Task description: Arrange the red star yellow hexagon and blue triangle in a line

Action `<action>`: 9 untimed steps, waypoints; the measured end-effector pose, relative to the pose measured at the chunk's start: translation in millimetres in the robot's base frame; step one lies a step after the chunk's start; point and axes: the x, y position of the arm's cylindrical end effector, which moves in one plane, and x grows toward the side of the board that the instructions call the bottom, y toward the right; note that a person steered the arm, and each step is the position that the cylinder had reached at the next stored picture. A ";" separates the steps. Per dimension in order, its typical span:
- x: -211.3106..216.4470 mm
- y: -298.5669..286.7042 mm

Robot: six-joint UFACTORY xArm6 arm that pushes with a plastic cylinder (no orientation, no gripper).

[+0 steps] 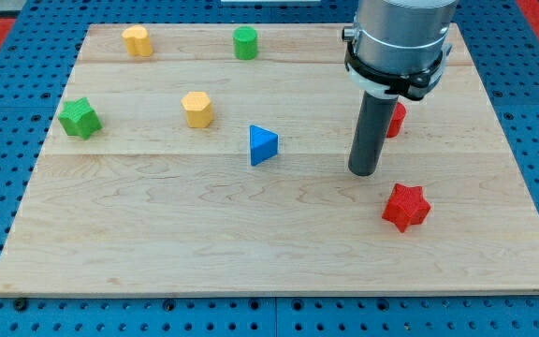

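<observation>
Near the board's right edge, lower half: the red star (406,206) lies flat, clear of every other block.
Blue triangle (262,145): close to the board's middle, a little toward the view's left, pointing to the view's right.
Yellow hexagon (197,109): up and to the view's left of the blue triangle, near it but apart.
My tip (364,171): the rod's lower end meets the wood between the blue triangle and the red star, up and to the view's left of the star, not touching either.
Claw state: there is none to open or close; the arm ends in a plain dark rod and holds nothing.
Second red block (397,119): just behind the rod toward the right edge, partly hidden, a cylinder.
Green star (80,118): by the left edge.
Yellow heart (138,41): near the top left corner.
Green cylinder (244,43): along the top edge, left of the arm.
Wooden board (204,243): pale planks on a blue perforated table.
</observation>
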 end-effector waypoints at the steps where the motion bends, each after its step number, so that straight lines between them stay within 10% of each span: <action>1: 0.4 1.3; 4: 44.4 67.8; 9: 0.6 -53.7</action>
